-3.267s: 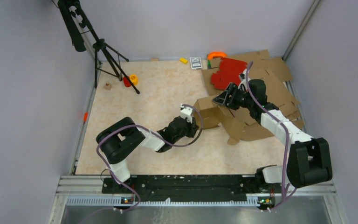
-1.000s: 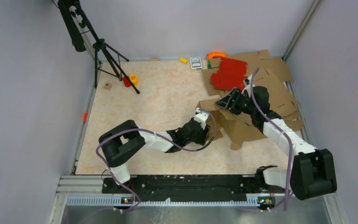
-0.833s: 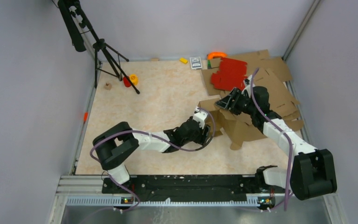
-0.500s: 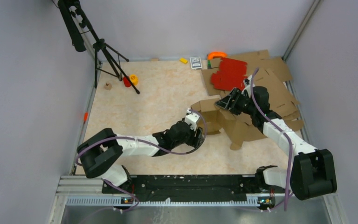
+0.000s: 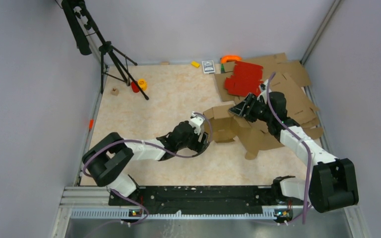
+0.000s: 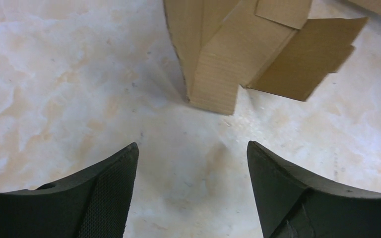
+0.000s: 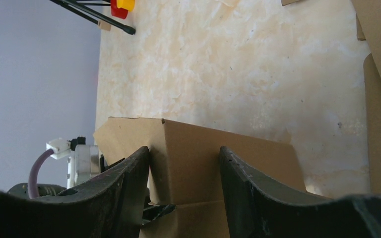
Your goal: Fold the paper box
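The paper box is plain brown corrugated cardboard, standing partly formed right of the table's middle with loose flaps hanging at its near side. My right gripper reaches in from the right. In the right wrist view its fingers straddle a creased top panel of the box, and my right gripper is shut on it. My left gripper sits just left of the box. In the left wrist view my left gripper stands open over bare tabletop, with the box's corner and flaps ahead, apart from the fingers.
Red cardboard sheets lie on larger flat brown sheets at the back right. A black tripod stands at the back left beside a red and yellow object and a small block. Small items line the back edge.
My left gripper has drawn back to the left, away from the box, and opened wider. The box's left end swung a little left. The right arm has shifted slightly toward the near side.
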You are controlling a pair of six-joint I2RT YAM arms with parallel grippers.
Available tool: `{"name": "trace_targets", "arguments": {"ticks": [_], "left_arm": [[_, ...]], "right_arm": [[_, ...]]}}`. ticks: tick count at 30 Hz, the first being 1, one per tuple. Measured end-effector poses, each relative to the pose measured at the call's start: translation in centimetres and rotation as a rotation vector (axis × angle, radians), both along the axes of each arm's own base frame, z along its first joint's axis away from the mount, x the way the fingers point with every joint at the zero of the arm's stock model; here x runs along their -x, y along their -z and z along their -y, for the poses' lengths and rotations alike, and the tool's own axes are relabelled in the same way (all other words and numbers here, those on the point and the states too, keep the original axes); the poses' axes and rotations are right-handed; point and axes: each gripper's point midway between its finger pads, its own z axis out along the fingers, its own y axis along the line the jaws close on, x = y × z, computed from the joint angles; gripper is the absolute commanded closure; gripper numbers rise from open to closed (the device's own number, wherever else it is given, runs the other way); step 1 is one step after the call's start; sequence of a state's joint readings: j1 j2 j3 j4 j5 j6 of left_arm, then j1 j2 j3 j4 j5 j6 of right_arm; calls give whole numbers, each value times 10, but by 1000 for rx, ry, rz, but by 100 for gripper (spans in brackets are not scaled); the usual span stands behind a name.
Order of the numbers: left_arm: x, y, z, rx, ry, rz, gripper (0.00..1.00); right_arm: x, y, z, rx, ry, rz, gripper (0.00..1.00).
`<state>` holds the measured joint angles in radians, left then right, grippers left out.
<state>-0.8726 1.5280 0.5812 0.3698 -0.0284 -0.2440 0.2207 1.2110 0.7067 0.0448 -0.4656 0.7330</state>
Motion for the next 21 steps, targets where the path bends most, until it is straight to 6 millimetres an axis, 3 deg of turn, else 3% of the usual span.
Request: {"name": "trace_targets", "arguments": {"ticks": [1,3,6,8,13,18,21], "left_arm": [[-5,2,-1,-8,0,0,28],[-10,4,-3,-19,3,6,26],[-14,2,-4,-21,6,21,10],[-15,0,-2,-8,8,25,4],[-19,-8,12,71,13,21,6],[-26,-1,28,103,8,2,8],[-29,-2,36,101,3,16,7]], "right_arm": [[0,0,0,0,0,0,48],[0,0,0,0,0,0,48],[0,0,0,0,-1,0,48],[0,0,0,0,-2,0,48],[0,0,0,1,-4,2,48],[0,0,0,2,-4,3,47],[0,0,0,2,-4,3,38]]}}
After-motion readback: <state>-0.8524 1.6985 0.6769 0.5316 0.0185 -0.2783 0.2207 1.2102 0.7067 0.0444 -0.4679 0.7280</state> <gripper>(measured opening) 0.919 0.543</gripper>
